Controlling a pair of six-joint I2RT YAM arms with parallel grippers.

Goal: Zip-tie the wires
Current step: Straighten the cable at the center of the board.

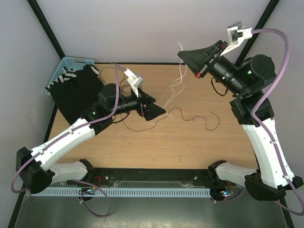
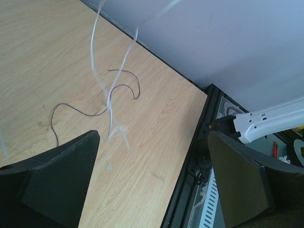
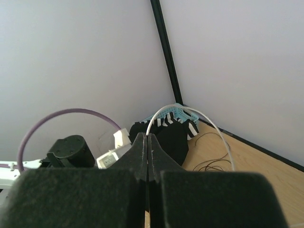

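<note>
the left gripper (image 1: 159, 105), jaws spread wide and empty, hovers well above mid-table, the thin dark wires (image 1: 192, 118) lying just to its right and running left to right, while the raised right gripper (image 1: 182, 52), farther off, is clenched on a white strip (image 3: 209, 118).

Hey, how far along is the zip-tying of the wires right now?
Nothing looks finished: the wires lie loose and spread on the table, unbundled. In hand: the right gripper is raised and shut on a thin white strip that dangles down; the left gripper is open near its lower end, holding nothing. Left: gathering the wires, looping and cinching the strip.
</note>
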